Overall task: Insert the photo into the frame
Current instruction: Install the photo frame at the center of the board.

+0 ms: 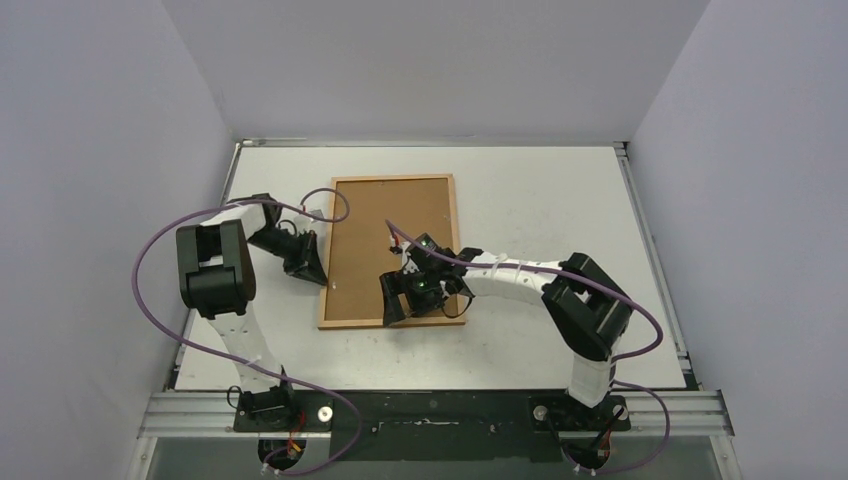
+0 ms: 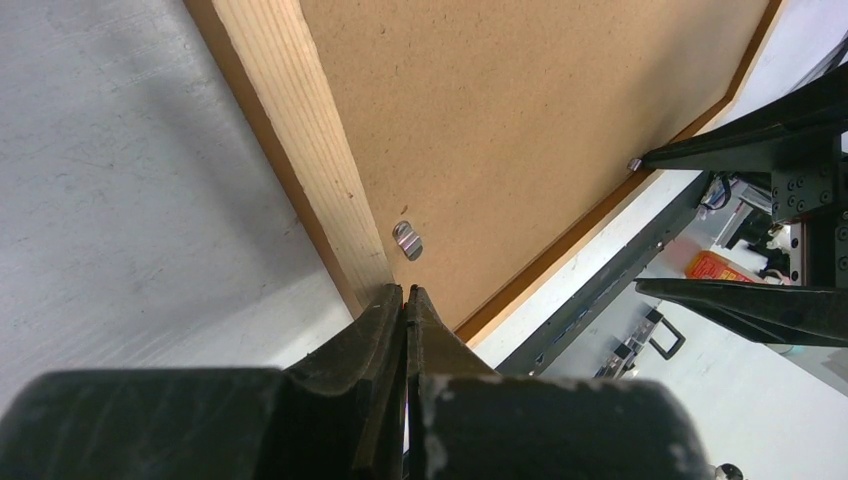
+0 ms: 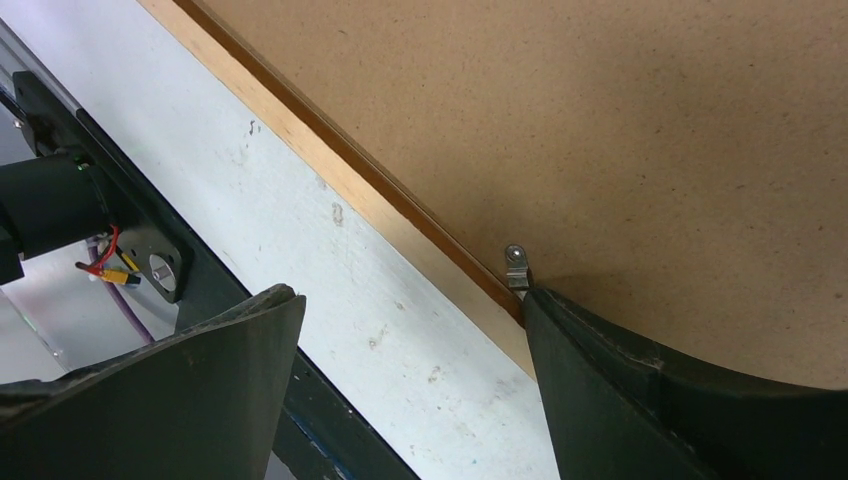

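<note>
Left gripper (image 2: 404, 292) is clenched shut on nothing, tips against the left rail of the frame (image 2: 300, 130). Right gripper (image 3: 407, 300) stands wide apart astride the near rail, one finger beside a metal clip (image 3: 516, 268). Frame lies face down on the table (image 1: 540, 190), backing (image 2: 520, 120) uppermost.

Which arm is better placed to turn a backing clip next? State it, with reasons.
Probably left: the left gripper is shut to one point at the rail of the frame, just short of a clip. The right gripper stands open over the near edge.
</note>
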Controlling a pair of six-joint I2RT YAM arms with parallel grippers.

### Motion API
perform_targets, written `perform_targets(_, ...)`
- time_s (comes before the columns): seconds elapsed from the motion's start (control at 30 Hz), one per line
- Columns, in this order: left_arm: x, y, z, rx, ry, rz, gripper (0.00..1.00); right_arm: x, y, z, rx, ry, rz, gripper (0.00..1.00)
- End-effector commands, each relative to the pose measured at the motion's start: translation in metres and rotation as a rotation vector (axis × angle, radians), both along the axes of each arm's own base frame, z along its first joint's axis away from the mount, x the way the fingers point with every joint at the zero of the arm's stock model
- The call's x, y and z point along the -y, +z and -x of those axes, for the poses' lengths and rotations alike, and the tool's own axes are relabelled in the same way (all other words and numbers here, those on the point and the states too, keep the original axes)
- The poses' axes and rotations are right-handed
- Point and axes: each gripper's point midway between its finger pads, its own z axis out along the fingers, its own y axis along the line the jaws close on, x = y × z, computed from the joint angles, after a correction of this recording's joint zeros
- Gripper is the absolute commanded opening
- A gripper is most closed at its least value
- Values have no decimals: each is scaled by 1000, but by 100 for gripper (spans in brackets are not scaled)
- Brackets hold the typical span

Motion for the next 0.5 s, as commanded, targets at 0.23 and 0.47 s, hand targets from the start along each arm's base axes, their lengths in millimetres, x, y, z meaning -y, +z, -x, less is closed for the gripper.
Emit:
perform_targets(0.23,4,4,-6,53,-4,7,0,-13,-5,15,-41,27,-48,83)
perform_targets(0.47,5,4,-6,57,-8,8,0,-25,4,21,-78,65,-94,82)
